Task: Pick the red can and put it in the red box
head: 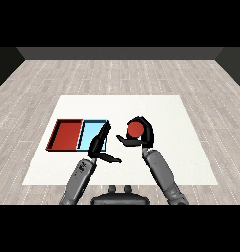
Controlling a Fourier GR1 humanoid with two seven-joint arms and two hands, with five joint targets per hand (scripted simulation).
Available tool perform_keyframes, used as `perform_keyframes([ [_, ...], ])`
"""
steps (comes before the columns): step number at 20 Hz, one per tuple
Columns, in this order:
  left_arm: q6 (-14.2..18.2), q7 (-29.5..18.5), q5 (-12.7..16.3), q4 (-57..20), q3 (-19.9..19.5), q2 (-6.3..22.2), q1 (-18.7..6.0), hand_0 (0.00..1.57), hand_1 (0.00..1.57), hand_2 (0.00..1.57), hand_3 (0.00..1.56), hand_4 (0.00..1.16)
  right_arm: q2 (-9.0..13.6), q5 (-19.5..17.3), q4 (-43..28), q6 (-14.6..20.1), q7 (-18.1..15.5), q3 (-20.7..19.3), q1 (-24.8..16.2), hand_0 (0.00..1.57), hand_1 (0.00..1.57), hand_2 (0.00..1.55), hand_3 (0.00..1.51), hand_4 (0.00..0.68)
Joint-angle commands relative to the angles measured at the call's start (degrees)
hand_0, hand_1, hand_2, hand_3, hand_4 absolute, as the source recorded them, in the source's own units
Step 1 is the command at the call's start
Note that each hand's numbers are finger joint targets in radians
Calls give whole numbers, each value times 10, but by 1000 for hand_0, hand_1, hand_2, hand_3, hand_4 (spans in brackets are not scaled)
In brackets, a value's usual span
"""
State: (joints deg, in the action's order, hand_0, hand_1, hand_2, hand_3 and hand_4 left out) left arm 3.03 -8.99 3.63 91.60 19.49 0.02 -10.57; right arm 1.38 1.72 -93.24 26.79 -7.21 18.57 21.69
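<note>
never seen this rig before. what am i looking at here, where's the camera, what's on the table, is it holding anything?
It is a humanoid robot seen from its own head camera, looking down and forward across a white table. The two grey forearms rising from the lower corners are its arms, each ending in a black hand.

On the table lie two shallow trays side by side: a red tray at the left and a light blue tray next to it.

The right hand is curled round a small red can, holding it to the right of the trays. The left hand holds nothing; its fingers are straight, and it overlaps the light blue tray's near right edge in this view.

The can is not yet in the red tray.
</note>
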Motion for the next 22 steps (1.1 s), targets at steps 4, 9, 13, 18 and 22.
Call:
perform_keyframes([
  [4, 47, 10, 31, -53, 63, 0, -28, 0, 0, 0, 0, 0, -13, -18, 13, -5, -15, -7, 8, 1571, 1571, 1476, 1412, 655],
  [9, 60, -14, 71, -117, 73, 0, -58, 0, 0, 0, 0, 0, -14, -21, -12, -23, -7, 1, -20, 1571, 1571, 1481, 1418, 655],
  [13, 31, 11, 77, -96, 56, 0, -56, 0, 0, 0, 0, 0, -14, -2, -2, -28, 1, 0, 13, 1571, 1571, 1478, 1412, 646],
  [18, 102, -16, 128, -158, 113, 0, -123, 0, 0, 0, 0, 0, -14, 14, 37, -28, -73, 9, -9, 1571, 1571, 1474, 1409, 633],
  [22, 69, -4, 106, -137, 90, 0, -87, 0, 0, 0, 0, 0, -14, 0, -13, -18, -17, 35, -8, 1571, 1571, 1479, 1412, 629],
])
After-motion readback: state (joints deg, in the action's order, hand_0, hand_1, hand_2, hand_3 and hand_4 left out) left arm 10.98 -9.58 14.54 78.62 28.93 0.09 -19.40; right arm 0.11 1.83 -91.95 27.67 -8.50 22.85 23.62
